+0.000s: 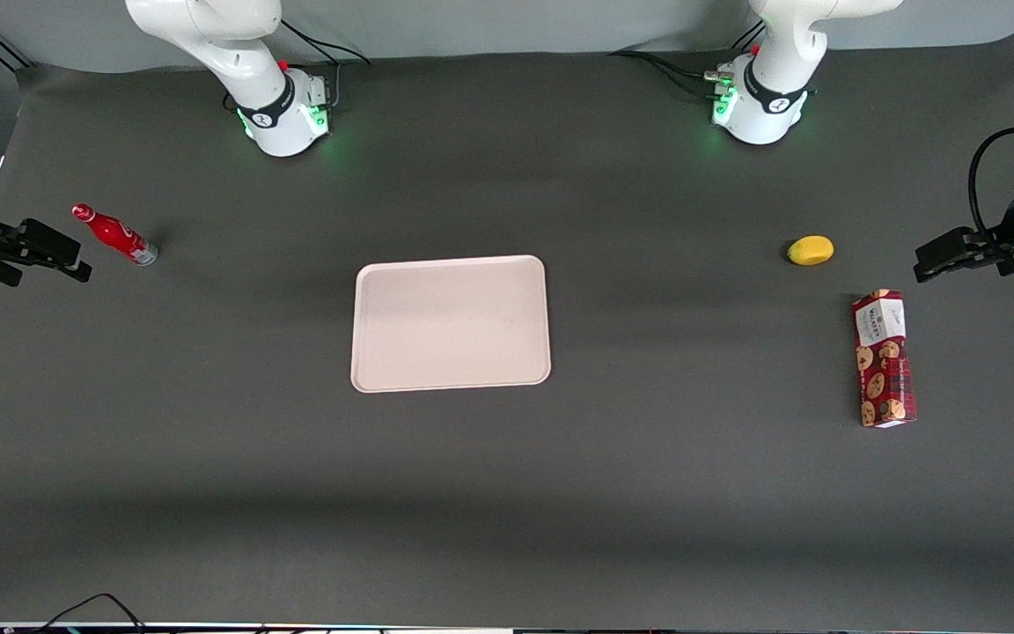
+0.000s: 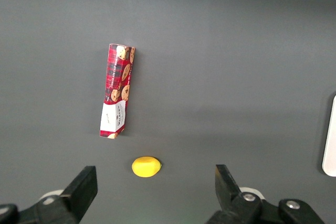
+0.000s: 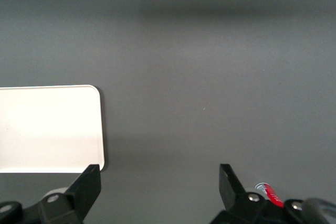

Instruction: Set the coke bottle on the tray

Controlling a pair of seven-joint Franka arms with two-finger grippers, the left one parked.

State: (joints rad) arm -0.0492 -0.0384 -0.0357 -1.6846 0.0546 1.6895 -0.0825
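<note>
The tray (image 1: 451, 323) is taken as the landmark, lying flat at the middle of the dark worktop (image 1: 507, 493). The coke bottle (image 1: 114, 234) is seen on its side on the worktop, well apart from the tray toward the working arm's end and slightly farther from the front camera. The gripper (image 1: 76, 263) is held high above the worktop, well away from the bottle, not touching it, its fingers (image 3: 87, 183) spread wide with nothing between them. A yellow lemon-like object (image 1: 811, 250) and a cookie box (image 1: 884, 358) are noted toward the parked arm's end.
</note>
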